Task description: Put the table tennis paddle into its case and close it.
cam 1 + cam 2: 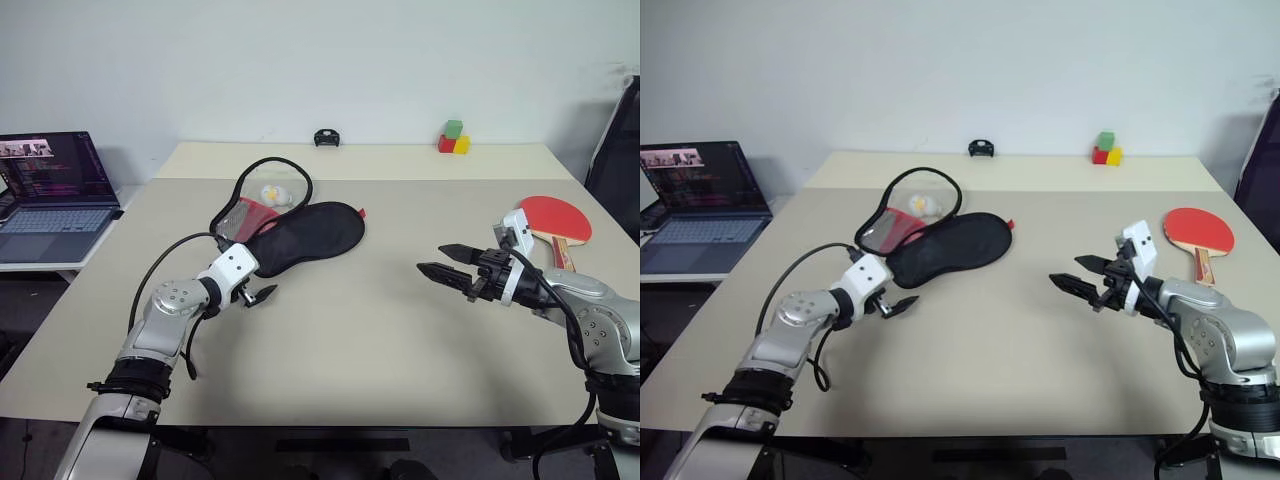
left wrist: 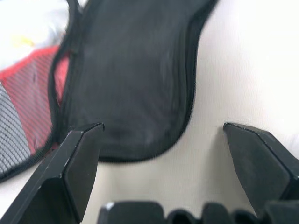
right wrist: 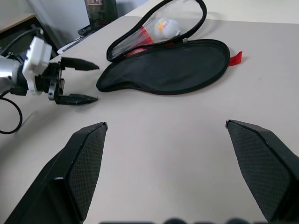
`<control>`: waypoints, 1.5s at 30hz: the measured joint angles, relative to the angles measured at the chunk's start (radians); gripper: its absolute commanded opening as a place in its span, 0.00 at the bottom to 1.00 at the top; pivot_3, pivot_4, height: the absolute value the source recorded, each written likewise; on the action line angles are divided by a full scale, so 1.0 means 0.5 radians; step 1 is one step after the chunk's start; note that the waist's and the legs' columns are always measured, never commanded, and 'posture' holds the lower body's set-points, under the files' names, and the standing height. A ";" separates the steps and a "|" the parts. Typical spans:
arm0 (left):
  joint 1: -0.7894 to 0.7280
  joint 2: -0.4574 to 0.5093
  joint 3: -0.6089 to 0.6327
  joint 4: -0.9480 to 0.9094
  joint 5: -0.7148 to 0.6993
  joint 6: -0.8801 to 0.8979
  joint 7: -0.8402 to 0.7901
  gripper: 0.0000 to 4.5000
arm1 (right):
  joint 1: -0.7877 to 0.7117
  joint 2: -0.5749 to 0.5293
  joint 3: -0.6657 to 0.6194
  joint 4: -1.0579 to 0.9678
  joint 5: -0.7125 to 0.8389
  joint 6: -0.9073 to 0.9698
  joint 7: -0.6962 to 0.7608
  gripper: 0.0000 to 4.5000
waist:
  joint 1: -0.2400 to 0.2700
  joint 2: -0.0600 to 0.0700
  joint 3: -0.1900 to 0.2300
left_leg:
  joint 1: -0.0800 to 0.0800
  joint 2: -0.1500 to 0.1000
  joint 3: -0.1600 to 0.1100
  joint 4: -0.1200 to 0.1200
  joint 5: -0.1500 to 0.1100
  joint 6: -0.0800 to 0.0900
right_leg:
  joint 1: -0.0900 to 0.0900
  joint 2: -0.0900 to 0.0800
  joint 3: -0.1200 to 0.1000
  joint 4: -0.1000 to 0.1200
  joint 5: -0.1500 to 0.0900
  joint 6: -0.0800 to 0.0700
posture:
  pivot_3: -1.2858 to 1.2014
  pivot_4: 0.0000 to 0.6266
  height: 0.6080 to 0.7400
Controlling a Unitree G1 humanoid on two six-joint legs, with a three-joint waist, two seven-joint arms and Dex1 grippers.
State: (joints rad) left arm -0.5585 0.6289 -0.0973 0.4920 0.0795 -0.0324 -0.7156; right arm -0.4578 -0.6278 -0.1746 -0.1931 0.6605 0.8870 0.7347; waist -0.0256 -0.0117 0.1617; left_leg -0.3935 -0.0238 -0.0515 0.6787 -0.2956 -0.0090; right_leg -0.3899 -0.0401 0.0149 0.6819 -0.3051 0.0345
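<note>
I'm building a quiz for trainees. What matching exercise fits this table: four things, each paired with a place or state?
Things:
1. table tennis paddle
2. case
3. laptop
4. coloured blocks

Places or states:
A. far edge of the table
B. unzipped, lying open
C. on the table beyond the right gripper
D. side desk, screen lit

Pairs: 1-C, 2-B, 3-D, 4-A
</note>
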 measured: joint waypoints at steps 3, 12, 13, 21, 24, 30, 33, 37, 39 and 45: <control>-0.065 -0.012 -0.039 0.095 0.041 -0.079 0.000 1.00 | -0.001 0.000 0.000 0.001 0.000 0.000 -0.001 0.99 | 0.003 0.000 0.000 | 0.001 0.000 0.000 0.000 0.000 0.000 | 0.001 0.000 0.000 0.001 0.000 0.000 | 0.52 0.24 1.00; -0.245 -0.108 -0.051 0.334 0.046 -0.126 -0.126 1.00 | -0.003 0.000 0.000 0.001 0.004 0.002 -0.016 0.99 | 0.045 0.000 -0.001 | 0.001 -0.002 0.000 0.002 0.001 0.001 | 0.002 0.000 -0.001 0.001 0.001 0.001 | 0.52 0.24 1.00; -0.260 -0.119 -0.049 0.347 0.039 -0.118 -0.158 1.00 | -0.003 0.000 0.000 0.001 0.011 0.003 -0.017 0.99 | 0.049 0.000 -0.001 | 0.001 -0.002 0.000 0.002 0.001 0.001 | 0.002 0.000 -0.001 0.000 0.001 0.001 | 0.52 0.24 1.00; -0.296 -0.171 -0.047 0.362 -0.109 -0.020 -0.503 1.00 | 0.001 -0.005 -0.005 -0.003 0.049 0.004 -0.032 0.99 | 0.044 -0.001 -0.001 | -0.001 -0.001 -0.001 0.002 0.001 0.001 | 0.000 0.001 -0.001 0.000 0.001 0.001 | 0.52 0.24 1.00; -0.279 -0.178 0.021 0.362 -0.231 0.119 -0.519 1.00 | 0.012 -0.012 -0.007 -0.016 0.059 0.004 -0.034 0.99 | 0.033 -0.001 -0.001 | -0.001 -0.001 0.000 0.002 0.001 0.001 | 0.000 0.001 0.000 0.000 0.001 0.001 | 0.52 0.24 1.00; -0.125 -0.182 0.141 0.209 -0.392 0.330 -0.510 1.00 | 0.016 -0.028 -0.007 -0.018 0.062 0.007 -0.030 0.99 | 0.029 -0.001 -0.001 | -0.001 -0.001 -0.001 0.002 0.001 0.001 | 0.000 0.001 0.000 0.000 0.001 0.001 | 0.52 0.24 1.00; -0.040 -0.181 0.195 0.069 -0.451 0.426 -0.510 1.00 | 0.020 -0.050 -0.004 -0.031 0.081 0.016 0.005 0.99 | 0.031 -0.001 -0.001 | -0.001 -0.001 -0.001 0.002 0.001 0.001 | 0.000 0.001 0.000 0.000 0.001 0.001 | 0.52 0.24 1.00; 0.092 -0.172 0.325 -0.111 -0.585 0.659 -0.449 1.00 | 0.034 -0.101 -0.002 -0.086 0.103 0.005 0.100 0.99 | 0.028 -0.001 -0.001 | 0.000 0.000 -0.001 0.002 0.001 0.001 | 0.001 0.001 0.000 0.000 0.001 0.001 | 0.52 0.24 1.00; 0.153 -0.174 0.378 -0.224 -0.658 0.795 -0.394 1.00 | 0.034 -0.102 -0.002 -0.086 0.103 0.003 0.106 0.99 | 0.029 -0.001 -0.001 | 0.000 0.000 -0.002 0.002 0.001 0.001 | 0.001 0.001 0.000 0.000 0.001 0.001 | 0.52 0.24 1.00; 0.309 -0.281 0.449 -0.528 -0.809 1.148 -0.201 1.00 | 0.037 -0.102 0.002 -0.086 0.103 -0.008 0.112 0.99 | 0.036 -0.001 -0.001 | 0.000 0.000 -0.002 0.002 0.001 0.001 | 0.001 0.000 0.000 0.000 0.001 0.001 | 0.52 0.24 1.00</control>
State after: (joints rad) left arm -0.4039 0.4886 0.1270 0.2283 -0.3250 0.5417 -0.8159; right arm -0.4393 -0.6787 -0.1738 -0.2360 0.7118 0.8829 0.7909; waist -0.0077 -0.0121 0.1614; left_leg -0.3937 -0.0240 -0.0525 0.6797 -0.2953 -0.0086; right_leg -0.3894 -0.0399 0.0149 0.6818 -0.3049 0.0350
